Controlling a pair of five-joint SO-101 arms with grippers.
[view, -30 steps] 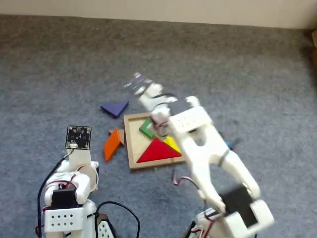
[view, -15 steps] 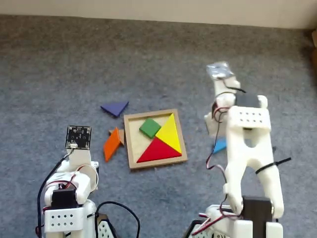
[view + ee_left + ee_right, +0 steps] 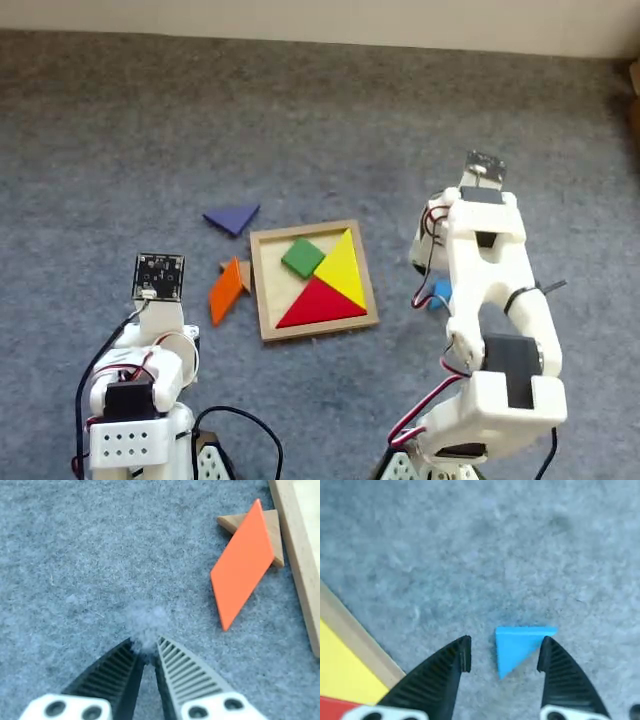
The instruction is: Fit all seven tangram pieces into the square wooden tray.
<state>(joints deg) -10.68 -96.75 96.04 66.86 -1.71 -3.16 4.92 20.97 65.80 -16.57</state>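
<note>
The right gripper (image 3: 505,647) was found spread above the blue triangle (image 3: 520,639); the left gripper (image 3: 145,649) was seen clenched, empty, near the orange piece (image 3: 242,565).

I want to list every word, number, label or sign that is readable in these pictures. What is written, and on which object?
No text can be read in any view.
The square wooden tray, the orange parallelogram piece and the blue triangle piece are plain.
The dark square plate on the left arm: any marks are too small to read.
</note>
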